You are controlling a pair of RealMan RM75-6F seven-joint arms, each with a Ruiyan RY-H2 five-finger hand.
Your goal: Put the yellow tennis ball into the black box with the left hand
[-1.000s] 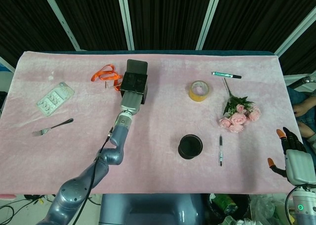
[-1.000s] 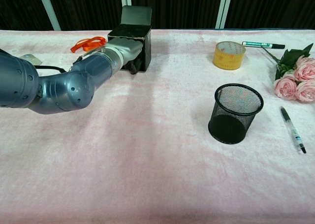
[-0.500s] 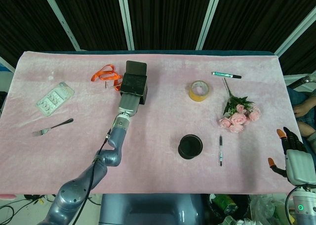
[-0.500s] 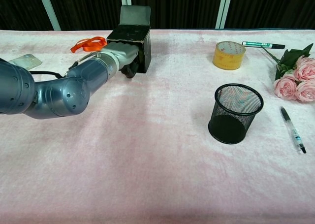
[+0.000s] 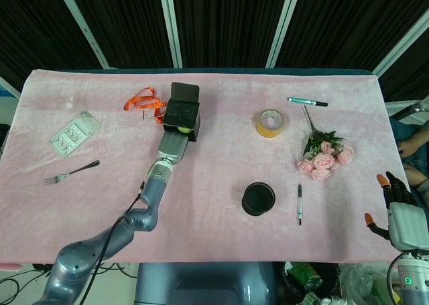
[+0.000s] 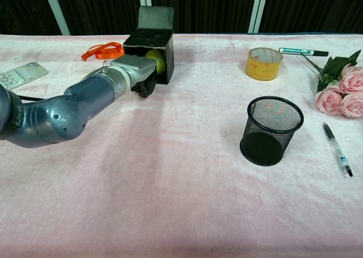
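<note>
The black box (image 5: 182,109) lies near the back left of the pink table with its mouth facing me and its flap raised; in the chest view the black box (image 6: 148,39) shows the same. The yellow tennis ball (image 6: 156,61) sits inside the mouth, and the ball (image 5: 181,128) shows as a sliver in the head view. My left hand (image 6: 142,83) hovers just in front of the mouth, a little apart from the ball, holding nothing; its dark fingers hang below the wrist. My right hand (image 5: 395,199) hovers at the table's right front edge, fingers spread and empty.
An orange lanyard (image 5: 142,101), a blister pack (image 5: 74,133) and a fork (image 5: 70,172) lie to the left. A tape roll (image 5: 270,123), a black mesh cup (image 6: 271,130), two pens (image 6: 337,149) and pink roses (image 5: 326,155) occupy the right half.
My left hand has opened a little at the mouth of the box. The ball, hidden before, now shows inside the box, free of the hand.
</note>
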